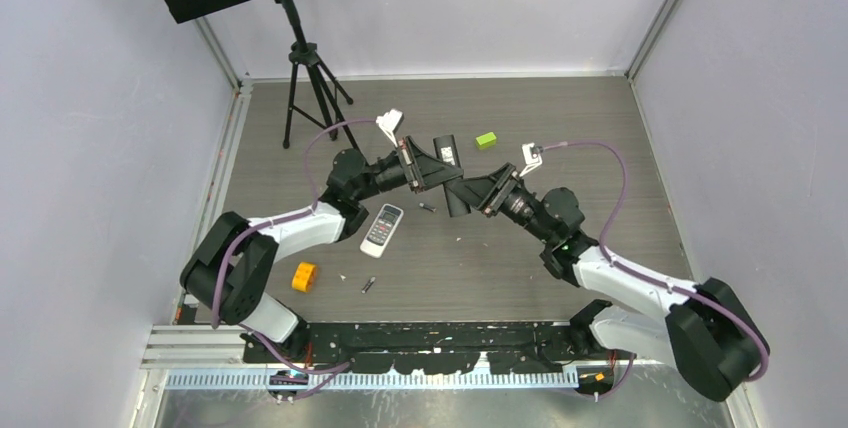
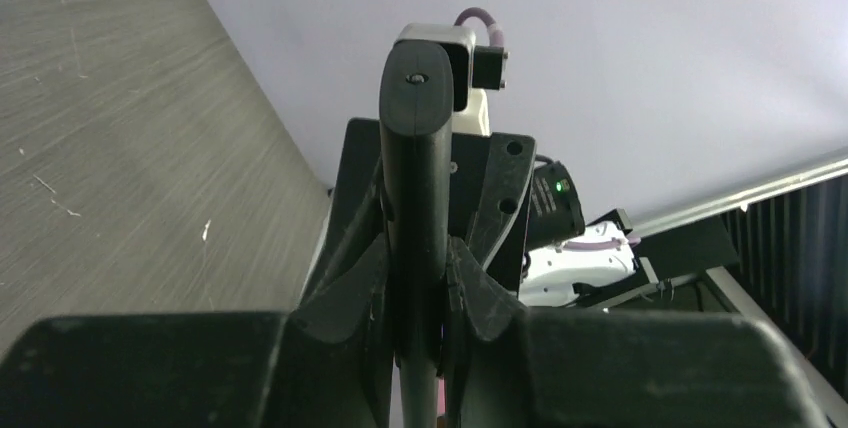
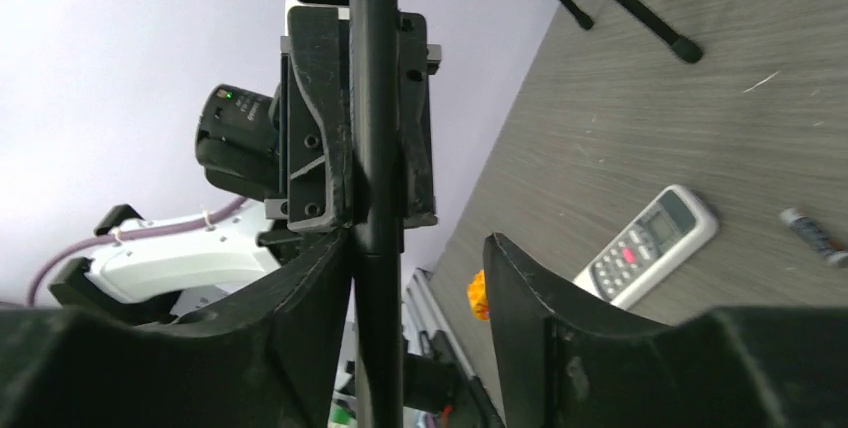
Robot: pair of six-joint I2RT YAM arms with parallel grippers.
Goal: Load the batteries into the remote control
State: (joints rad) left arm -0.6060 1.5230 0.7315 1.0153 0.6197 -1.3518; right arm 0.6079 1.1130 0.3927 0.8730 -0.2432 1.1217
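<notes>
A slim black remote control [image 1: 449, 160] is held off the table between the two arms, seen edge-on in both wrist views [image 2: 412, 178] [image 3: 375, 98]. My left gripper [image 1: 430, 174] [image 2: 418, 253] is shut on it from both sides. My right gripper [image 1: 474, 194] [image 3: 418, 240] is open: its left finger lies against the remote and its right finger [image 3: 520, 288] stands apart from it. Two batteries lie on the table, one [image 1: 427, 208] [image 3: 812, 233] below the grippers and one [image 1: 368, 285] near the front.
A white remote [image 1: 382, 228] [image 3: 650, 243] lies face-up on the table under the left arm. An orange block [image 1: 304, 276] [image 3: 478, 296] sits front left, a lime-green block [image 1: 486, 140] at the back. A black tripod [image 1: 305, 78] stands back left.
</notes>
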